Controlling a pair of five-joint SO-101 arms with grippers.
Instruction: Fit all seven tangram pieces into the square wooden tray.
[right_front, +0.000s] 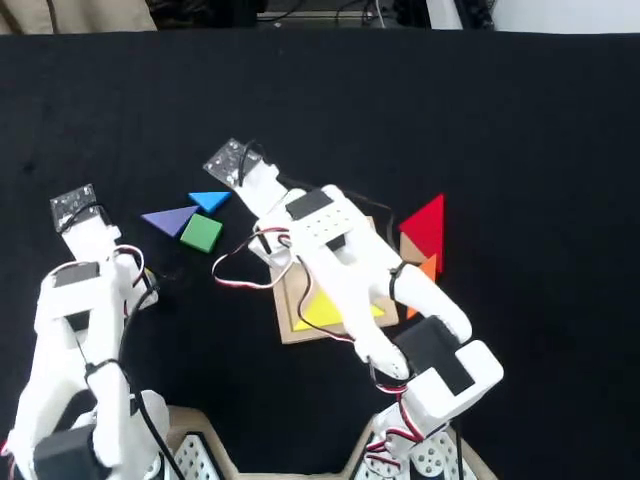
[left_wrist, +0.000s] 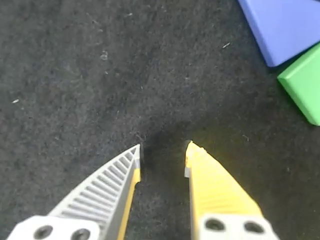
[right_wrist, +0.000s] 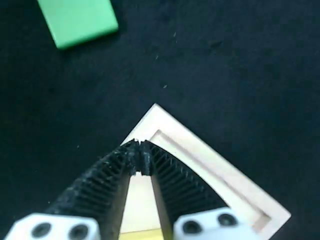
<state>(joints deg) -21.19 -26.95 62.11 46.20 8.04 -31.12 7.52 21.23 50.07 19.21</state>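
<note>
The square wooden tray (right_front: 292, 327) lies mid-table under my right arm, with a yellow triangle (right_front: 326, 313) inside it. My right gripper (right_wrist: 139, 151) is shut with nothing between its fingers, its tips over one corner of the tray (right_wrist: 210, 155). A green square (right_front: 201, 233), a purple triangle (right_front: 168, 219) and a blue triangle (right_front: 210, 201) lie left of the tray. A red triangle (right_front: 428, 221) and an orange piece (right_front: 428, 268) lie at its right. My left gripper (left_wrist: 163, 152) is open over bare cloth, short of the purple triangle (left_wrist: 282, 25) and green square (left_wrist: 306, 86).
Black cloth covers the whole table (right_front: 480, 120). The right arm's body hides much of the tray, and red and white wires (right_front: 240, 270) loop beside it. The arm bases stand at the front edge.
</note>
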